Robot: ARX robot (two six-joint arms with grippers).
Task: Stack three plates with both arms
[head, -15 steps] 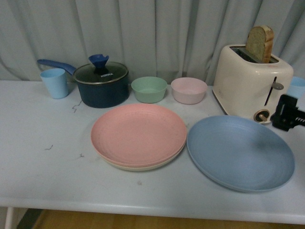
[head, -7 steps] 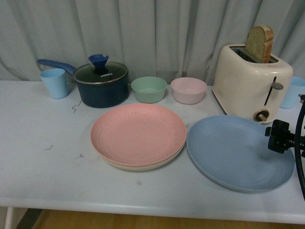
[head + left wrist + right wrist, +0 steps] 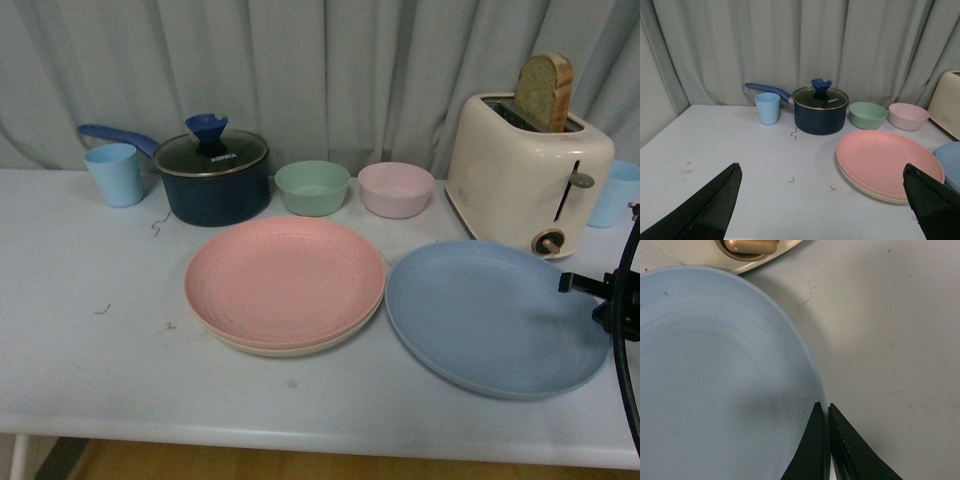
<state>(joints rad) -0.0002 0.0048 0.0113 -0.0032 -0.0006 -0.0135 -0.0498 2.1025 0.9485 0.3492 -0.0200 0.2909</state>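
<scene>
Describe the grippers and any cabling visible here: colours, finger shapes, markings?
Both are matte black, with no markings visible. The left gripper has two broad wedge fingers tapering to points. The right gripper has slim fingers narrowing to fine tips. In the front view, a thin black cable loops beside its blocky black body.

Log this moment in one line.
stack: pink plate on cream plate | blue plate: unstacked | right gripper: shut on blue plate rim | left gripper: open, empty

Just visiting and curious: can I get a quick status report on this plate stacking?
Left gripper open, empty. Right gripper pinching rim of blue plate. Pink plate on beige plate; blue one beside them, unstacked. Toaster close behind.
</scene>
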